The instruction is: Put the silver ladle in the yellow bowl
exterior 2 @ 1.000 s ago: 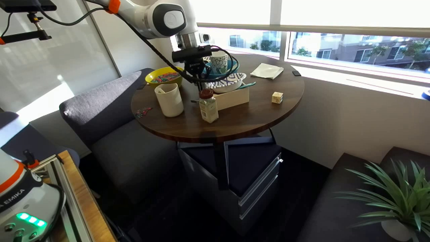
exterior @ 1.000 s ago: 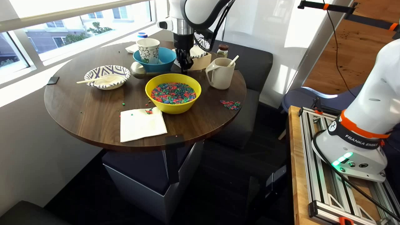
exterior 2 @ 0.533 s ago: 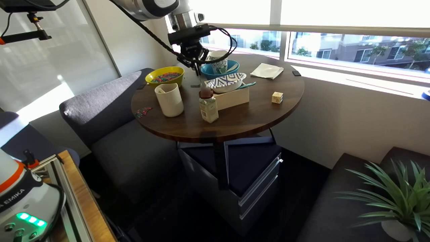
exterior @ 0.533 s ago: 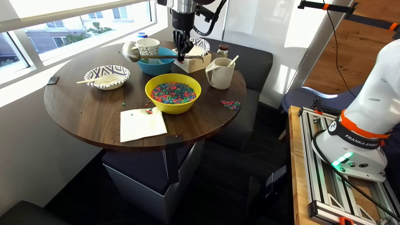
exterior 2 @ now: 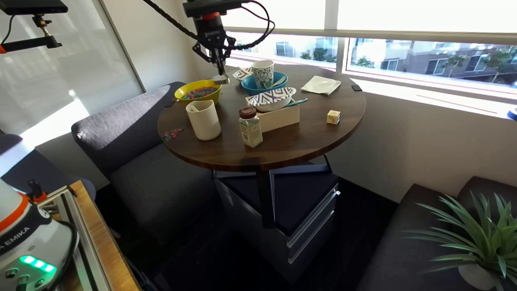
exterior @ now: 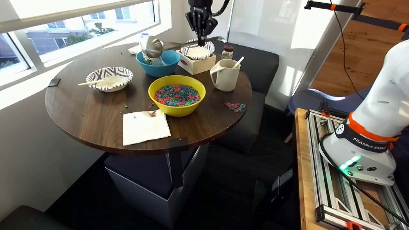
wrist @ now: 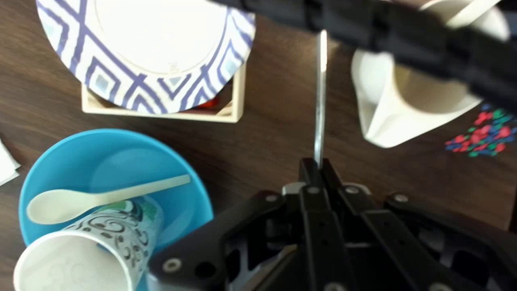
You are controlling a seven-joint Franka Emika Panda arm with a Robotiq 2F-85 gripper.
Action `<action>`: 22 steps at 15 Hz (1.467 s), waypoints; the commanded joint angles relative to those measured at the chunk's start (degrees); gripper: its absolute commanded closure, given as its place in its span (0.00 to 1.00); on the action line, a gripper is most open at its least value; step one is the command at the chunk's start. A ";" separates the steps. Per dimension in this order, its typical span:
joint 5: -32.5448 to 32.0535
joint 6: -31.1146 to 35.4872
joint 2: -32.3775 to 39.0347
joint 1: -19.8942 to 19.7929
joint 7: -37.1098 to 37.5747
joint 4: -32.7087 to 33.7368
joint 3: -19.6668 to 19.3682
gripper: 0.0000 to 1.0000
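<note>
Above the woodgrain table (exterior: 80, 103), your black gripper (exterior: 201, 42) pinches the silver metal ladle (exterior: 152, 48).
Round yellow bowl (exterior: 177, 111): both exterior views only.

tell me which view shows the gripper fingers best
Wrist view: both fingers show close up, the ladle clamped between them. Both exterior views show them smaller, holding it above the table.

Sunlit window (exterior 2: 424, 60) (blind (exterior 2: 424, 16) partly lowered), dark floor (exterior 2: 198, 254).
</note>
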 commanded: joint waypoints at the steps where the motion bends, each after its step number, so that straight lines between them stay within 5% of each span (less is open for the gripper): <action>1: -4.26 -12.00 -5.52 2.04 -4.54 -1.57 -0.05 0.99; 5: -8.19 -21.52 -7.59 4.19 -10.39 -1.67 0.54 0.99; 13: -7.05 -21.12 -6.73 4.46 -9.70 -0.85 0.00 0.99; 22: -9.07 -31.44 -6.38 7.89 -9.76 -3.61 2.72 0.99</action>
